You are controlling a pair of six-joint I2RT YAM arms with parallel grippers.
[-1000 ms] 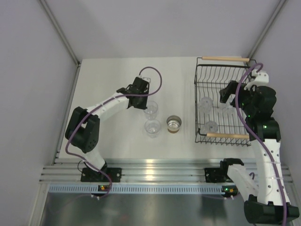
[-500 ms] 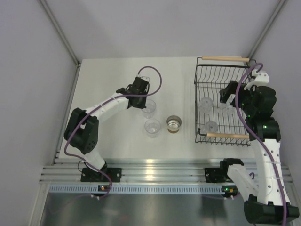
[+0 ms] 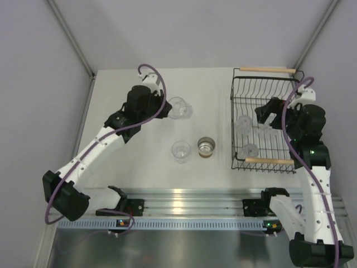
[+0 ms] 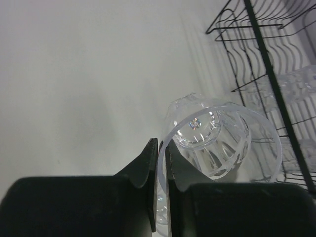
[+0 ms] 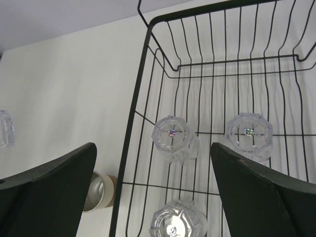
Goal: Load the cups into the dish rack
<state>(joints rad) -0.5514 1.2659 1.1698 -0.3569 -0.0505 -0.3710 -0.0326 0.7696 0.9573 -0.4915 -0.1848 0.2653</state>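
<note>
We count 3 clear plastic tumblers (image 5: 171, 136) (image 5: 248, 132) (image 5: 177, 224) in black wire dish rack (image 3: 266, 70) | 1 standing tumbler (image 3: 180, 151), 1 silver-lined tan cup (image 3: 206, 147) on worktop (image 3: 212, 89) | left fingers (image 4: 148, 165) clamp fifth tumbler (image 4: 217, 143) | right fingers (image 5: 47, 182) spread

Tabletop (image 3: 111, 84): white, matte, evenly lit with soft shadows.
Walls (image 3: 195, 33): pale grey-lilac panels on three sides.
Corner struts (image 3: 70, 36): metal, two.
Near edge: ribbed aluminium rail (image 3: 189, 204), brushed metal sheet (image 3: 195, 248) below.
</note>
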